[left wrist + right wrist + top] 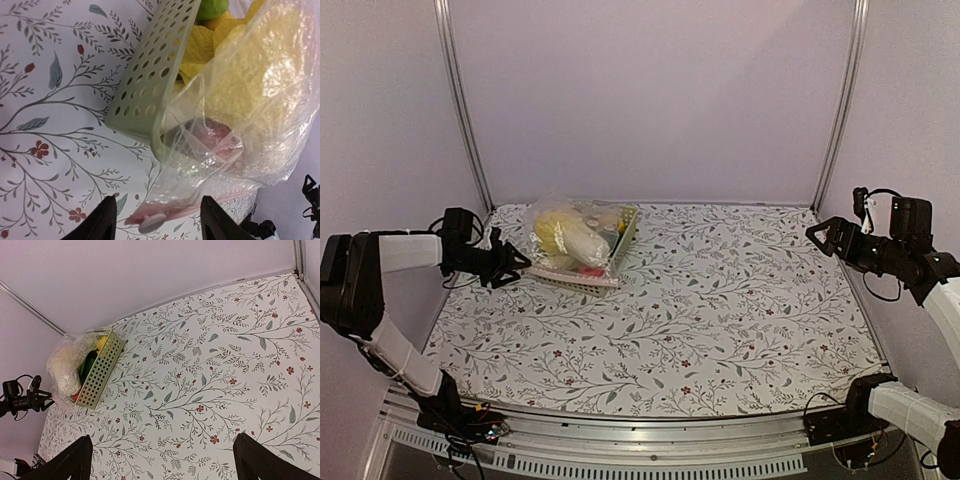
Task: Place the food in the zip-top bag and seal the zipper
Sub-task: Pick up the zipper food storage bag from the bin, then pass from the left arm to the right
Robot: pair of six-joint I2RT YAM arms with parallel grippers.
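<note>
Because the thin pink zipper strip (190, 209) lies crosswise between its spread fingers (106, 222) (not yet pinched), the left tool (157, 200) is the nearer one.

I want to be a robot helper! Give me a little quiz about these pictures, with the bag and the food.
1. True or false: the right gripper is holding the zip-top bag.
2. Which big yellow-white food shows through the bag? A) banana B) leafy cabbage C) corn
3. In the left wrist view, what small thing lies between the fingers of the left gripper?
Key: 1. False; it hangs open, far from the bag. 2. B. 3. The zipper's white slider tab.
</note>
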